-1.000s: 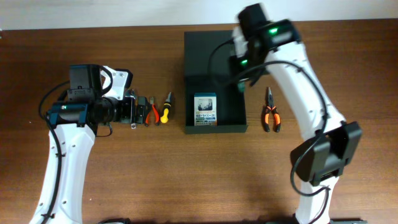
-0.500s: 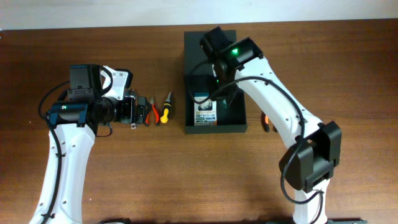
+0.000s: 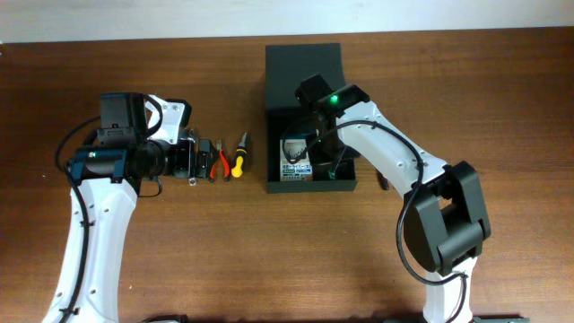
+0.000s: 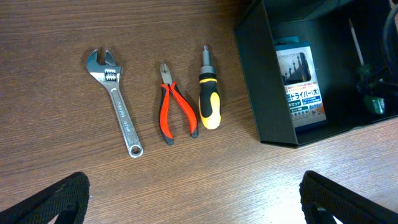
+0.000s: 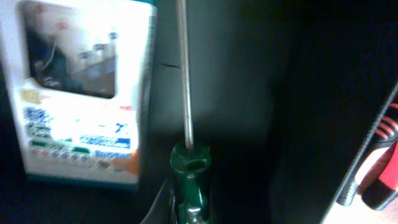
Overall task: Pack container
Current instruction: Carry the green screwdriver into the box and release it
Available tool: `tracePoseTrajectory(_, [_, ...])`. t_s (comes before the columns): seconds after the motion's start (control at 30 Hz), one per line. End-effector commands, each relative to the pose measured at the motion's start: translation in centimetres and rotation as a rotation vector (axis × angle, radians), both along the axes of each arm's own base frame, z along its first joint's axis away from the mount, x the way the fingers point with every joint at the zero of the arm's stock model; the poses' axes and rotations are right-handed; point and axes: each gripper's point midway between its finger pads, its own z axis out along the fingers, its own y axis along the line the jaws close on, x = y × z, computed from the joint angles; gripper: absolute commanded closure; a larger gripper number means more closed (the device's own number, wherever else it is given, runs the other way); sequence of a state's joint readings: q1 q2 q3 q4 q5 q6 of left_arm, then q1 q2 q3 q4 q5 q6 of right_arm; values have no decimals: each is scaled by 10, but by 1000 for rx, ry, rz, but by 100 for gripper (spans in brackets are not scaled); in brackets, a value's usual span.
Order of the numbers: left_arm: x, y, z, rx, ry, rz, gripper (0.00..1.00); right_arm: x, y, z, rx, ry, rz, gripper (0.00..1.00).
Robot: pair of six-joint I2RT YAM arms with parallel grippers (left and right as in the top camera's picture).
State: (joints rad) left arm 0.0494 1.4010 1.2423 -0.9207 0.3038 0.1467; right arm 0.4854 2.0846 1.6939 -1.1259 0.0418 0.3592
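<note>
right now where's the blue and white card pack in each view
Overhead: card pack lies in the front left of the container, partly hidden.
Left wrist: pack at upper right, inside the container, near its left wall.
Right wrist: pack fills the left side, beside the green-handled screwdriver.
Shared landmark: the dark container.

The surface (image 3: pixel 269 260) is mid-brown wood with fine darker grain along its long edges. The container (image 3: pixel 303 63) at the far edge is matte green-black inside and out. In it, the card pack (image 4: pixel 300 84) is blue on top and white below with dark print; the green screwdriver (image 5: pixel 188 168) has a deep green handle and bare steel shaft. Toward the left edge, the wrench (image 4: pixel 115 102) is silver, the cutters (image 4: pixel 174 112) have red grips edged black, the yellow screwdriver (image 4: pixel 209 102) is banded black. The pliers (image 5: pixel 382 168) show orange-red
</note>
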Motion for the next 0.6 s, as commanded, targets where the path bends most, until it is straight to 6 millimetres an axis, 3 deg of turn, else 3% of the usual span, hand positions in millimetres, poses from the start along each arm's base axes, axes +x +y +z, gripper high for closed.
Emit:
tracePoseTrajectory(0.0, [3,-1,7,-5,-21,-15,1,1,-10,-9,-10,1,-86,96])
tracePoseTrajectory(0.17, [4,-1,7,-5,-21,-15,1,1,-11,-11,-7,0,-143,95])
tracePoseTrajectory(0.2, [4,-1,7,-5,-22,-15,1,1,-11,-11,-7,0,-143,91])
tracePoseTrajectory(0.23, [4,-1,7,-5,-22,-15,1,1,-11,-11,-7,0,-143,85])
tracePoseTrajectory(0.33, [4,-1,7,-5,-22,-15,1,0,-12,-11,-8,2,-143,53])
tracePoseTrajectory(0.37, [4,-1,7,-5,-22,-15,1,1,-12,-11,-8,2,-143,47])
tracePoseTrajectory(0.57, [4,0,7,-4,-24,-15,1,10,-11,1,-7,-33,-61,46])
